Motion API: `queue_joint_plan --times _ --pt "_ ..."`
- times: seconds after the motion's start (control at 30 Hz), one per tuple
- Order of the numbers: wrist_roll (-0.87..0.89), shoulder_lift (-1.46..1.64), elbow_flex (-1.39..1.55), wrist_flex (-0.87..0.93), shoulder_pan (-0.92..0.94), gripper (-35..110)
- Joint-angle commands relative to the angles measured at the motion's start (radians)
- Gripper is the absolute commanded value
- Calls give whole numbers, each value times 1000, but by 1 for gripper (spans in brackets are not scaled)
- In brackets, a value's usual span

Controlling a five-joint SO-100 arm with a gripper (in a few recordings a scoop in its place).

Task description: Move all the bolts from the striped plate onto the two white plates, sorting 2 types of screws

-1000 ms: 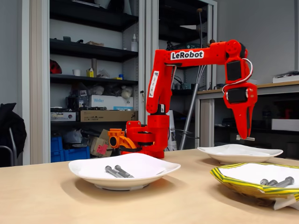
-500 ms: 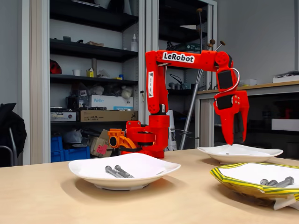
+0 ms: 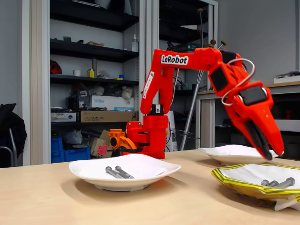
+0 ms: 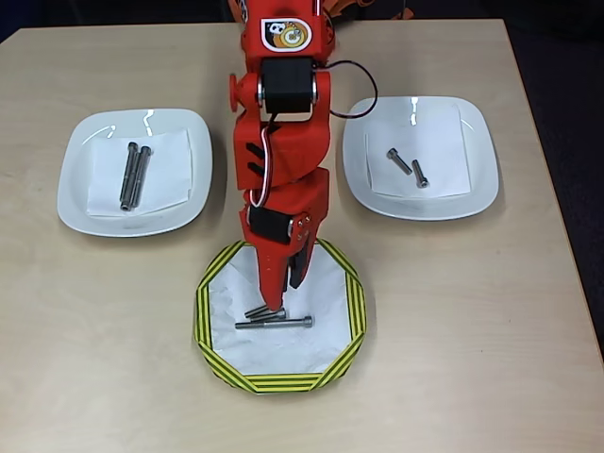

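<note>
In the overhead view the red arm reaches down the middle of the frame, its gripper [image 4: 281, 294] spread apart and empty over the upper part of the striped plate [image 4: 351, 304], fingertips just above a short bolt [image 4: 257, 310] with a long bolt [image 4: 274, 323] lying below it. The left white plate [image 4: 77, 193] carries two long bolts [image 4: 133, 176] side by side; the right white plate [image 4: 477, 184] holds two short bolts [image 4: 408, 167]. Bare tabletop [image 4: 472, 321] lies open at lower left and lower right, and the plates sit well apart from the table edges. In the fixed view the gripper [image 3: 272, 152] hangs over the striped plate [image 3: 234, 183]; half a second ago it stood over the far white plate [image 3: 220, 154].
</note>
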Motion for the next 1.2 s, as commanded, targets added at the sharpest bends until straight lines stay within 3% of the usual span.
queue_joint_plan --times 0.0,0.53,1.17 --pt "-103 -9 -57 31 23 15" --pt "-187 -167 -216 183 61 12" --pt "-192 -459 -655 405 84 5"
